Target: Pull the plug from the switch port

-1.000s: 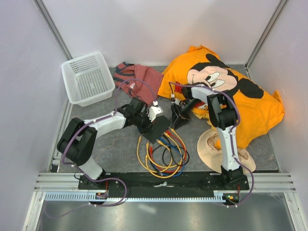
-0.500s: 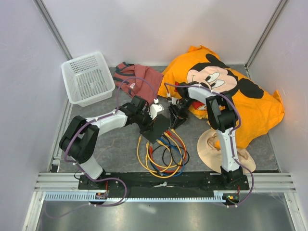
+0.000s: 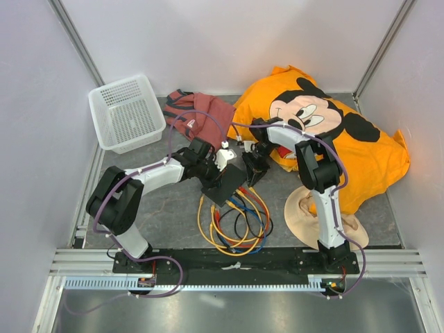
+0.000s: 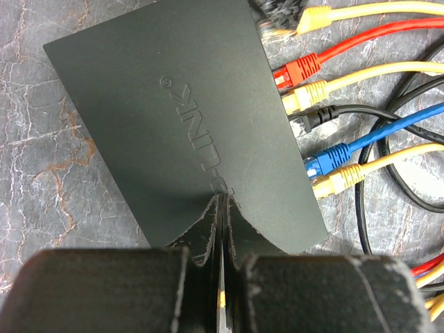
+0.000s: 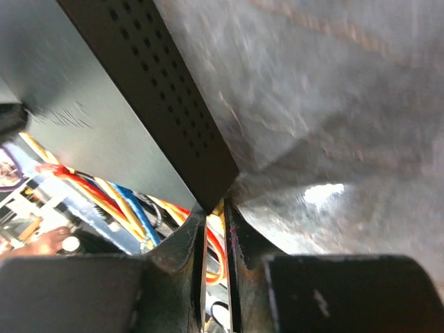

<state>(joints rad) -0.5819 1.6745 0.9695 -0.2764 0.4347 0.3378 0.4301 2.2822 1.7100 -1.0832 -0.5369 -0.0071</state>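
Cable bundle (image 3: 236,222): yellow, red, blue and black leads are lying looped on the table (image 3: 159,208) nearest the arm bases and are running up to the sockets.
Switch (image 3: 225,186): it is lying flat on the table between the two grippers, socket edge turned toward the bundle. A row of plugs is being shown along that edge in the left wrist view, a red plug (image 4: 298,69) and a blue plug (image 4: 326,158) among them.
Left gripper (image 4: 220,208): the fingers are clenched together with nothing between them, and the tips are being pressed onto the switch's lid as a hold-down.
Right gripper (image 5: 215,215): it is being held at the switch's corner, at the end of the socket row, with only a slit between the jaws. A yellow plug (image 4: 313,15) is lying just beside it. In this blurred view it cannot be told whether the plug is being pinched.
Orange shirt (image 3: 347,146): it is lying behind the right arm.
Red cloth (image 3: 201,114): it is lying behind the left arm.
White basket (image 3: 127,111): it is standing farthest, in the left corner.
Risk, slip: the lead's sleeve may be being gripped instead of the plug body, so a pull would strip off.
Risk, latch: if the clip is not being pressed, the whole switch would be dragged.
Risk, hold-down: the closed tips are bearing on smooth plastic and could skid.
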